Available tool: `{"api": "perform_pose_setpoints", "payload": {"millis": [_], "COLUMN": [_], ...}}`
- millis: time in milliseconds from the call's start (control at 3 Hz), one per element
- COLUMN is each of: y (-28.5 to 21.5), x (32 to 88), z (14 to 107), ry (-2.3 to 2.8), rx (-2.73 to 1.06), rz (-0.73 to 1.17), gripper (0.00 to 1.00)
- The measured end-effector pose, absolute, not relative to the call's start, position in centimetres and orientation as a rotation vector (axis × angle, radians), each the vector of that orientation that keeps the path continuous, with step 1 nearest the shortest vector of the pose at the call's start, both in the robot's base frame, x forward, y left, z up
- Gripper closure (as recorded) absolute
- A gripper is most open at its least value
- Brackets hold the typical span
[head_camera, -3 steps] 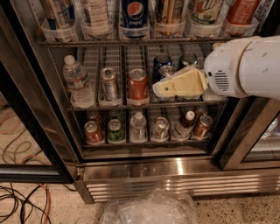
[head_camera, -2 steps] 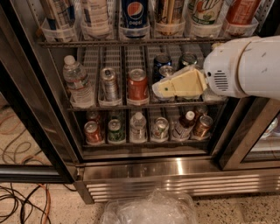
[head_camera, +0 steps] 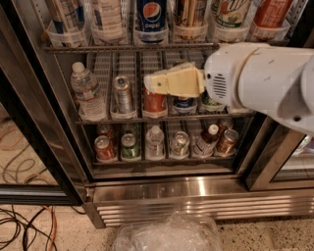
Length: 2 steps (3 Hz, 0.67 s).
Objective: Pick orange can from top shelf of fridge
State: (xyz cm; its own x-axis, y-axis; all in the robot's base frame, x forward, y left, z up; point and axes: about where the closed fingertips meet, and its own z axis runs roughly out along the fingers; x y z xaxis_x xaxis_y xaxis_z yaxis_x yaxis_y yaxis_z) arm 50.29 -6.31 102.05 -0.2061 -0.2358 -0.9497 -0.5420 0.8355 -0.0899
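The fridge [head_camera: 162, 188] stands open in front of me. Its top shelf [head_camera: 132, 47] carries a row of clear plastic holders. The orange can [head_camera: 190, 12], copper with tan and dark brown stripes, stands in a holder right of a Pepsi can [head_camera: 151, 14]; its top is cut off by the frame's edge. My gripper [head_camera: 149, 82], tan on a big white arm [head_camera: 260, 81], is below the top shelf, in front of the middle rack. It is below and left of the orange can, not touching it, and partly hides a red can [head_camera: 154, 104].
A red-orange can [head_camera: 271, 12] and a green-white can [head_camera: 233, 12] stand right of the orange can. A water bottle [head_camera: 88, 93] and a silver can [head_camera: 122, 93] are on the middle rack. Several cans fill the lower rack. A plastic bag [head_camera: 167, 235] and cables [head_camera: 24, 220] lie on the floor.
My gripper and arm have moved left and a little up, from in front of the middle rack's right lanes to in front of the red can.
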Motion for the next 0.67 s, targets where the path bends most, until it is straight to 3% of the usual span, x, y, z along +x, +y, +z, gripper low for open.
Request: {"api": "perform_pose_setpoints", "payload": {"millis": [667], "y": [-0.9], "x": [49.3], "z": [104.7], "ry": [1.663], "rx": [-0.397], "rz": [0.259], "gripper": [0.00]}}
